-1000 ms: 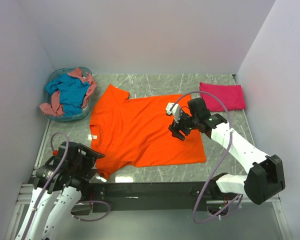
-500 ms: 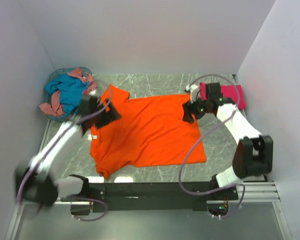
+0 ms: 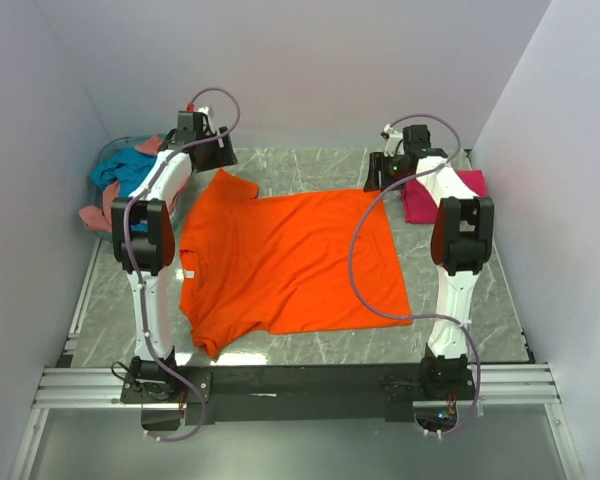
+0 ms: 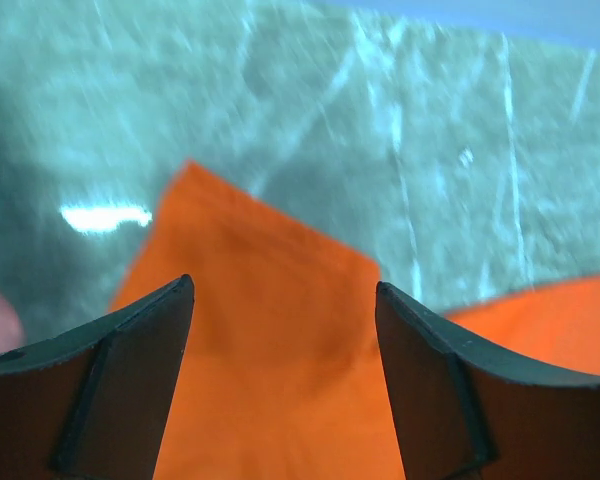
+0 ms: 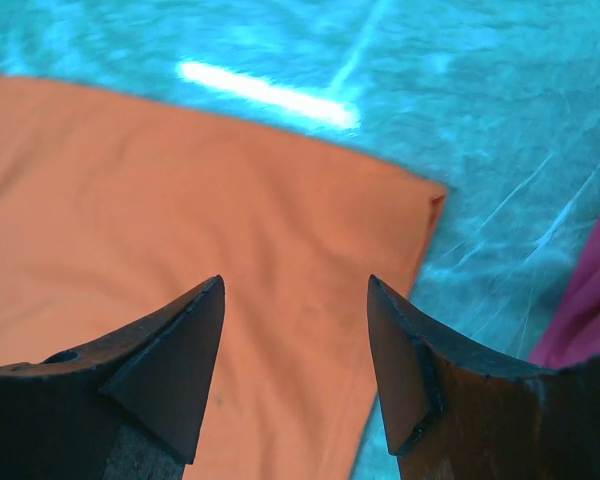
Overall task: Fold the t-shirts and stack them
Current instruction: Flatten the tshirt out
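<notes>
A bright orange t-shirt (image 3: 290, 265) lies spread flat in the middle of your grey marbled worktop (image 3: 300, 165), neck to the left and hem to the right. Both of your arms reach out to its far edge.

Your left claw (image 4: 282, 290) hangs above the shirt's far sleeve. Its two dark fingers (image 4: 130, 380) stand wide apart, with only orange cloth and bare worktop showing between them, so it holds nothing. The fingertips do not touch the cloth, and the left wrist view is blurred.

Your right claw (image 5: 295, 285) hangs above the far right corner of the hem. It is also spread wide and holds nothing, with the shirt's corner lying just beyond the right finger.

A magenta t-shirt (image 3: 417, 207) sits folded on the worktop at the far right, just beside that corner and partly hidden behind your right arm.

At the far left, a pale blue round basket (image 3: 102, 160) holds a crumpled teal t-shirt (image 3: 120, 175) and a salmon t-shirt (image 3: 95, 215) that spills over its near rim.
</notes>
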`<state>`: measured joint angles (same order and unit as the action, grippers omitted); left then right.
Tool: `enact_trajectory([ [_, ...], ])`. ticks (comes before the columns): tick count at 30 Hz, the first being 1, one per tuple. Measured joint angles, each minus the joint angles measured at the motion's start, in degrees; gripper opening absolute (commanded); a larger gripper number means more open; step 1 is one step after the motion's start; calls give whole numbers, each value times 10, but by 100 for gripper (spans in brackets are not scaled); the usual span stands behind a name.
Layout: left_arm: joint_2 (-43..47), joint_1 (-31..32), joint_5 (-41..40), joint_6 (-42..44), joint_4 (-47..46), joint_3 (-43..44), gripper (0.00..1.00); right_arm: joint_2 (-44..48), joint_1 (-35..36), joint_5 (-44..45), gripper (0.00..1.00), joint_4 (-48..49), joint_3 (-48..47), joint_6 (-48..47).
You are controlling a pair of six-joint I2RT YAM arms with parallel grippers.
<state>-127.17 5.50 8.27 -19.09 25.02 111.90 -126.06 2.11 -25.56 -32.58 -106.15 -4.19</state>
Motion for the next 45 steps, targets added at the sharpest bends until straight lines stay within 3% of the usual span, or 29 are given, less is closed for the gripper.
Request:
enact_trajectory([
  [6, -105, -28, 30, 19, 10, 113, 66, -48, -1, 12, 66, 0, -38, 38],
  [15, -160, -33, 31, 88, 23, 144, 62, -48, -4, -15, 66, 5, -35, 46],
  [24, -170, -32, 9, 157, 20, 170, 37, -48, -14, -38, 66, 4, -32, 43],
  [36, -207, -31, 11, 192, 23, 187, 40, -48, -14, -47, 66, 4, -32, 37],
  [45, -211, -25, 21, 205, 23, 190, 36, -48, -20, -56, 66, 4, -32, 37],
])
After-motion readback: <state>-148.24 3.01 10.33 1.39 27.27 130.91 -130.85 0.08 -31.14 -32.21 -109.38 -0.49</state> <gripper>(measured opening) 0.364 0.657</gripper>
